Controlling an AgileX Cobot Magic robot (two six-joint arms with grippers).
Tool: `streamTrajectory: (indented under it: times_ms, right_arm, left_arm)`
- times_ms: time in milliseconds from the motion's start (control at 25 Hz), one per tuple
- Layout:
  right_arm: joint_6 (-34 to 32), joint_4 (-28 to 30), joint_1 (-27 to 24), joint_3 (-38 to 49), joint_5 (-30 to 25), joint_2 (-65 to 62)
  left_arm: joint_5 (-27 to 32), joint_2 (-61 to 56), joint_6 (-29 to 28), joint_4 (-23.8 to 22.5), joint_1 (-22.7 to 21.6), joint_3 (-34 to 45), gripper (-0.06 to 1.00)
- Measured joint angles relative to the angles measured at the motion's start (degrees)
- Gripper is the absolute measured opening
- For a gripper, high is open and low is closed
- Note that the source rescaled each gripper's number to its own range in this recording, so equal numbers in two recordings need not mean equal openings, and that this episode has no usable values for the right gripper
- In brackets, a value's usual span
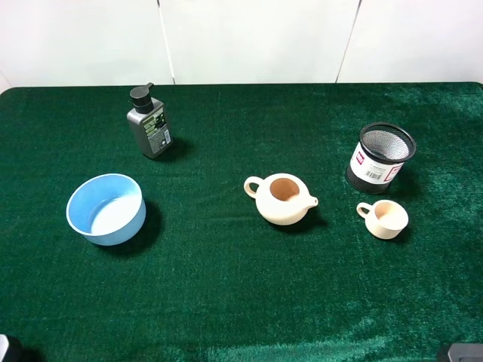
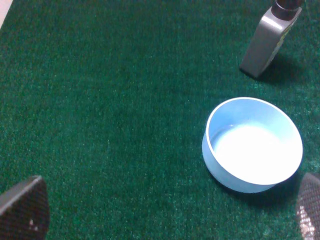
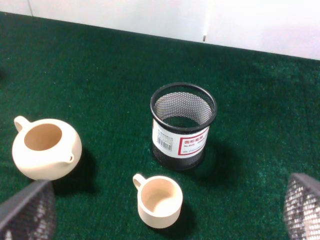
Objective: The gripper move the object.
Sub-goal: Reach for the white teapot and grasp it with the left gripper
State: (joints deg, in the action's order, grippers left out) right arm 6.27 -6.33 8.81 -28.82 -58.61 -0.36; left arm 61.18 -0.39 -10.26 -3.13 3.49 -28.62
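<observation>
Exterior high view: both arms are almost fully out of frame, with only a dark scrap at each near corner, too cropped to tell what part it is. The teapot [image 1: 281,200] stands upright near the middle of the green cloth [image 1: 226,294], lidless, with a brownish inside. Its spout points to the robot's right and its loop handle to the back-left.

The small cup [image 1: 385,219] sits near the teapot on the spout side, apart from it. The black mesh pen holder [image 1: 381,157] is behind the cup, farther from the teapot, and its label print is too small to read. The blue bowl [image 1: 106,209] is well apart from the teapot on the handle side. The grey pump bottle [image 1: 149,124] is back-left of the teapot, its label illegible.

In the left wrist view the left gripper [image 2: 165,210] shows only two finger pads [image 2: 22,210], both cut by the frame edge and spread wide above the cloth. They touch nothing, and the bottle's pump is cropped off.

The right gripper [image 3: 169,197] is the same, its mesh-textured fingers [image 3: 25,215] cropped and set wide apart. It hangs above the cloth, clear of the teapot, the cup and the holder.
</observation>
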Motion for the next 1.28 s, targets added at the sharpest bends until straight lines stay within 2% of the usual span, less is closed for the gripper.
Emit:
streamTrajectory:
  times_ms: [400,560,1040,1280]
  right_arm:
    - [0.0,0.0,0.0,0.0,0.0,0.0]
    - [0.0,0.0,0.0,0.0,0.0,0.0]
    - [0.0,0.0,0.0,0.0,0.0,0.0]
    - [0.0,0.0,0.0,0.0,0.0,0.0]
  left_arm:
    - [-0.2,0.0,0.0,0.1,0.0,0.0,1.0]
    - [-0.3,1.6,0.0,1.6,0.0,-1.1,1.0]
    - [-3.4,21.8,6.3,3.1,0.0,-7.4,1.0]
    - [-4.7,33.8,9.2,6.0,0.0,-10.3,1.0]
